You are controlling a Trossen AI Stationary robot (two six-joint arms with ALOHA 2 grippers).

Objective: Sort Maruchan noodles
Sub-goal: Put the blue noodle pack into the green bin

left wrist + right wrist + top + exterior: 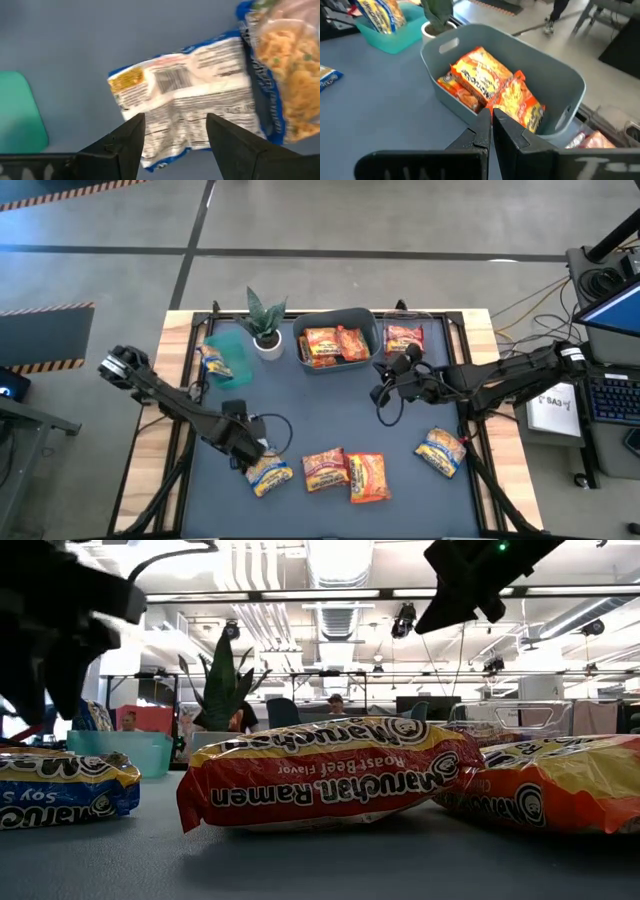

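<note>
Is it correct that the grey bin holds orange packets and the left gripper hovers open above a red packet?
Not quite. In the left wrist view the open left gripper hovers above a blue-edged packet, not a red one. The grey bin does hold orange packets.

Near row: we see a blue-edged packet (268, 474) at the left, a red one (325, 469) and an orange one (368, 478) touching.
Right: blue-yellow packet (441, 451), lying alone.
Far: orange packets (335, 344) in the grey bin; red-white packet (404, 337) beside it; one packet upright (214, 361) in the teal bin.
</note>
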